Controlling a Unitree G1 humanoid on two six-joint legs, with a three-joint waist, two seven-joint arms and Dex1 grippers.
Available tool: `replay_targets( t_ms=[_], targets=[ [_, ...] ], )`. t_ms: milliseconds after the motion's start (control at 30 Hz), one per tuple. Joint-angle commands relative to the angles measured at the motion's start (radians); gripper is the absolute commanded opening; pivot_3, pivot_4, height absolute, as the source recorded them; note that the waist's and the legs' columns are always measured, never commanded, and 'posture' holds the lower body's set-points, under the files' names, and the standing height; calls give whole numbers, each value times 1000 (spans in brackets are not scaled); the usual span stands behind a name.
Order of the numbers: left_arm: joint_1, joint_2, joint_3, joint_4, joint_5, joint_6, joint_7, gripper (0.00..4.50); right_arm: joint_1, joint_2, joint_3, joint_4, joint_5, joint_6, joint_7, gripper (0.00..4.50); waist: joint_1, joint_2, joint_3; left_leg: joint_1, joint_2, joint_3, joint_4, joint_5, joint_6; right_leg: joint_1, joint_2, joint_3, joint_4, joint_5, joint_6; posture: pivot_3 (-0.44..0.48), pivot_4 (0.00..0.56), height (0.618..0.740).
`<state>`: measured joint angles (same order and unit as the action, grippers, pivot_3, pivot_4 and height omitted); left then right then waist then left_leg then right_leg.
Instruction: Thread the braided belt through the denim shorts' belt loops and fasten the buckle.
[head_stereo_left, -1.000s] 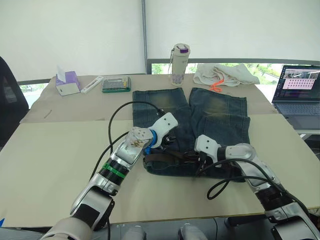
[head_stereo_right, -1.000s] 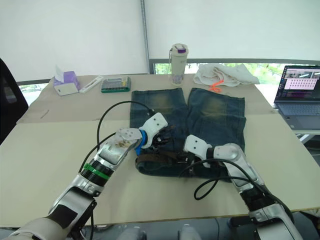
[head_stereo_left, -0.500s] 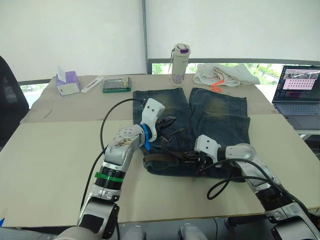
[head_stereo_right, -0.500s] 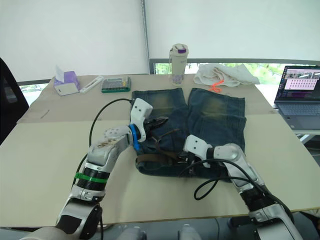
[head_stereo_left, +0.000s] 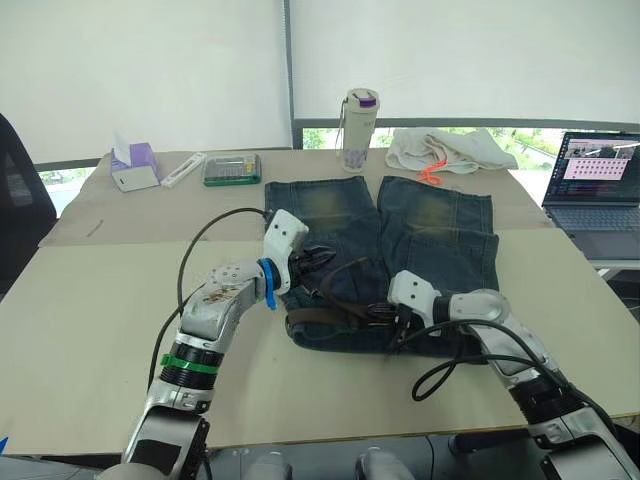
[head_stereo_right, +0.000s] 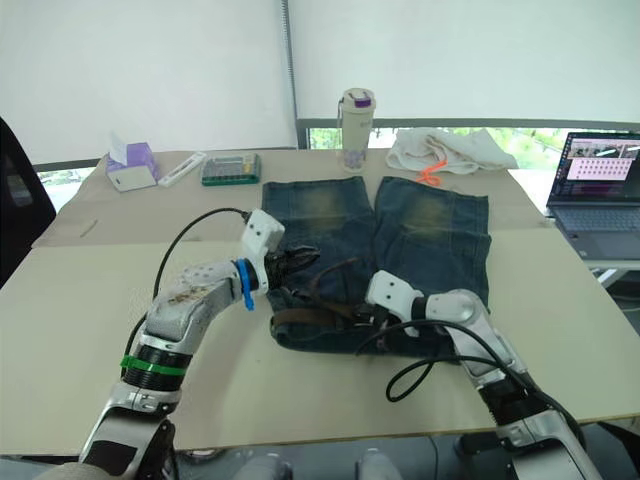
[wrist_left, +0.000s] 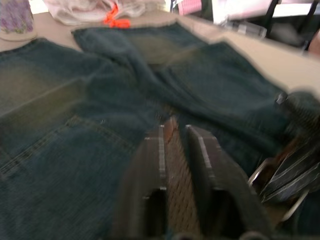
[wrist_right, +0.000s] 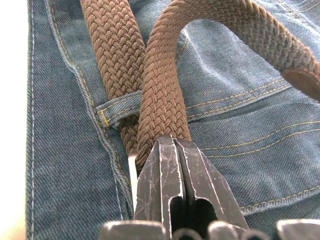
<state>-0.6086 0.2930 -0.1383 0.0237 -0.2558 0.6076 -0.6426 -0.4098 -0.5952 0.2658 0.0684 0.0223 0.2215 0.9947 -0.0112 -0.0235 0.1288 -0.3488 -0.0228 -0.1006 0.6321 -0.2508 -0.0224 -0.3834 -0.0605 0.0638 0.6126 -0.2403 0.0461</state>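
The denim shorts (head_stereo_left: 440, 225) lie flat with the waistband toward me. The braided belt (head_stereo_left: 345, 278) runs along the waistband and rises in an arc over the left half. My left gripper (head_stereo_left: 318, 260) is slightly open and empty above the shorts, and the strap's free end shows beyond its fingers (wrist_left: 155, 165). At the waistband's middle my right gripper (head_stereo_left: 398, 318) is shut on the braided belt (wrist_right: 162, 95). Beside it one strand passes under a belt loop (wrist_right: 122, 107). Metal glints by the right gripper (wrist_left: 270, 175); I cannot tell if it is the buckle.
A bottle (head_stereo_left: 359, 130) and a white cloth (head_stereo_left: 450, 150) sit behind the shorts. A laptop (head_stereo_left: 600, 190) is at the far right. A tissue box (head_stereo_left: 135, 165), a white remote (head_stereo_left: 185, 168) and a green box (head_stereo_left: 232, 168) are at the back left. Black cables (head_stereo_left: 450, 370) hang off both arms.
My left gripper rose from the shorts with the belt end, then swung left and slightly down, leaving the belt in an arc. The right gripper has stayed put.
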Motion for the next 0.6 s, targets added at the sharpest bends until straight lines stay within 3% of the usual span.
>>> replay_targets(
  t_ms=[33, 133, 233, 400, 600],
  targets=[
    [-84, -1, 10, 40, 32, -8, 39, 2195, 48, -11, 55, 56, -41, 68, 12, 0, 0, 0, 0, 0, 0, 0, 0, 0, 0, 0, 0, 0, 0, 0, 0, 0, 150, 740],
    [-168, 25, -13, 133, 52, 5, -3, 3385, 38, -10, 56, 69, -42, 65, 15, 0, -1, 0, 0, 0, 0, 0, 0, 0, 0, 0, 0, 0, 0, 0, 0, 0, 150, 740],
    [-287, 103, -164, 235, 133, 87, -137, 4379, 31, -7, 62, 83, -45, 55, 19, 0, -3, 0, 0, 0, 0, 0, 0, 0, 0, 0, 0, 0, 0, 0, 0, 0, 150, 740],
    [-425, 105, -308, 378, 229, 95, -241, 4479, 27, 3, 66, 98, -49, 47, 11, 0, -4, 0, 0, 0, -1, 0, 0, 0, 0, 0, 0, 0, 0, -4, 7, 0, 150, 740],
    [-473, 23, -315, 393, 231, 192, -249, 4479, 42, 7, 56, 85, -47, 56, -7, 0, -8, 0, 0, -1, 0, 0, 0, 0, 0, -1, 1, 0, 1, -5, 8, 0, 150, 740]
  ],
)
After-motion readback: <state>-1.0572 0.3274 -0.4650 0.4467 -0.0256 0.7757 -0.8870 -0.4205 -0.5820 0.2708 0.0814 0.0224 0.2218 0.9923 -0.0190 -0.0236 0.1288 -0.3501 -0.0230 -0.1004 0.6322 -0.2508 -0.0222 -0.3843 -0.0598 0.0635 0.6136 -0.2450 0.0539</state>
